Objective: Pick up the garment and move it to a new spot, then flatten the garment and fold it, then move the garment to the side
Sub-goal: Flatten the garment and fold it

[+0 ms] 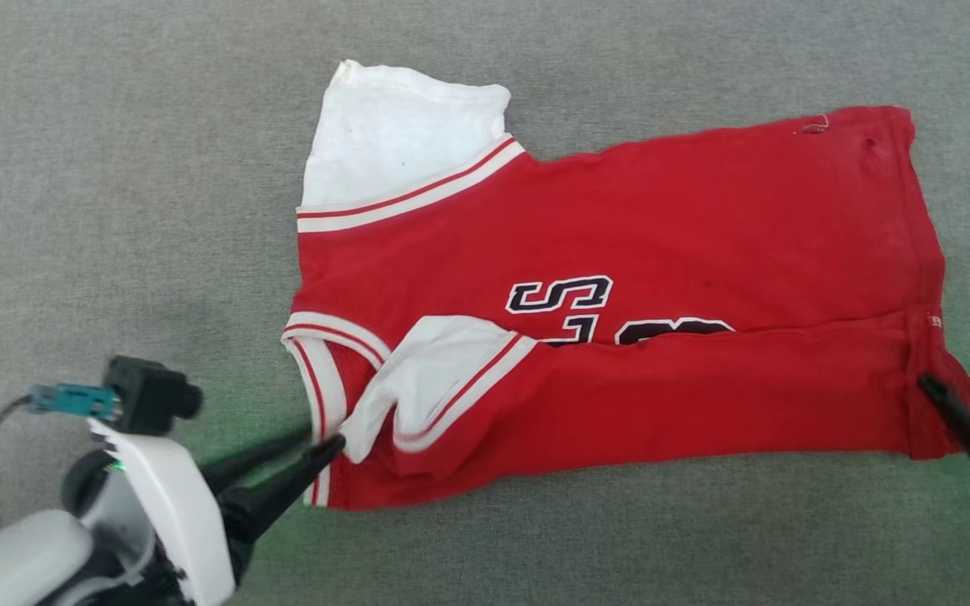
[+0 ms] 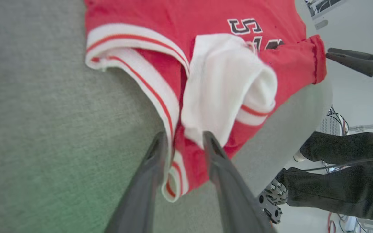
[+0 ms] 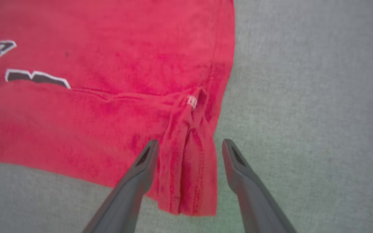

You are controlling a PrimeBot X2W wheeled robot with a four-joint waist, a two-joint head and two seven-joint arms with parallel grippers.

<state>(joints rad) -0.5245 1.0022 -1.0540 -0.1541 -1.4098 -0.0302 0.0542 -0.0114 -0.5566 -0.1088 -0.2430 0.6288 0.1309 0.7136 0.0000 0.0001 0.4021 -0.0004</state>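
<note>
Red garment long axis L-R, neck L

There is one garment with two white sleeve panels on one grey surface. There are two grippers, one left gripper and one right gripper, each with two dark fingers. One person shows as dark-trousered legs.

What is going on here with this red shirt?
A two-armed robot is folding the garment on a grey mat. Its near edge is already folded over the body. The left gripper, jaws parted, sits at the collar end. The right gripper is open around the hem corner. Neither seems to clamp the cloth.
</note>
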